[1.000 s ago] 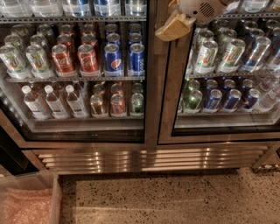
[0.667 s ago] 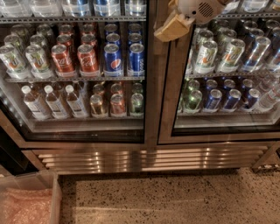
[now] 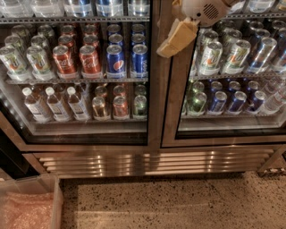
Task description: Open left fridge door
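Setting the gripper (image 3: 178, 38), its spread impossible to tell, on the left fridge door (image 3: 154, 117) edge just left, then pulling outward.

1. one camera only, set high and tilted down, facing the fridge front from close by.
2. it takes in the lower shelves behind the left fridge door (image 3: 80, 71) and the right door (image 3: 223, 80), then a strip of speckled floor (image 3: 170, 201).
3. the gripper (image 3: 175, 39) hangs in at the top edge, before the post between the doors.

Tan, blocky tool (image 3: 175, 39) at top, under white, apparently vented housing (image 3: 203, 10).
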`<action>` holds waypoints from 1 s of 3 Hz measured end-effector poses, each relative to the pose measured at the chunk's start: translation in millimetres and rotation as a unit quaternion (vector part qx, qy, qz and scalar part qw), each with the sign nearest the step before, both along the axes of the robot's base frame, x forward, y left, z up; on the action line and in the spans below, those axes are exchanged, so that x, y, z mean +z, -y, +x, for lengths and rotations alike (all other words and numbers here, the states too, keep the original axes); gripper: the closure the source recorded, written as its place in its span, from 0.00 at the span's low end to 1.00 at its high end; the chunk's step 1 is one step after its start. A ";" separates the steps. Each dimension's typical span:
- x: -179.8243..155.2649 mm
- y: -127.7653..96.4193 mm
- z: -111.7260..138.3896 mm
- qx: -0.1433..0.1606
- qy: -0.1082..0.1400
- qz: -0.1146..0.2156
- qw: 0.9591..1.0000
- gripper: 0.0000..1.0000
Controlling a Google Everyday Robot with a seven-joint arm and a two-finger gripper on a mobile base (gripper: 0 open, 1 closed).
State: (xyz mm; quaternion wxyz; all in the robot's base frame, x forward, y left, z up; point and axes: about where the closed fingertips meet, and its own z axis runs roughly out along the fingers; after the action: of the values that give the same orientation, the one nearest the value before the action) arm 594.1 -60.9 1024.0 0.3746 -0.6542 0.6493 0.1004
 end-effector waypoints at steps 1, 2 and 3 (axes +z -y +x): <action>-5.0 10.1 -38.8 -0.008 -0.024 0.005 1.000 0.00; -9.2 28.7 -92.5 -0.029 -0.049 0.015 0.998 0.01; -9.8 40.2 -121.0 -0.038 -0.063 0.024 0.997 0.02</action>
State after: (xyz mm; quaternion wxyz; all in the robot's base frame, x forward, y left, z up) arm 473.1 -101.1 1014.2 0.3516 -0.6123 0.6937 0.1427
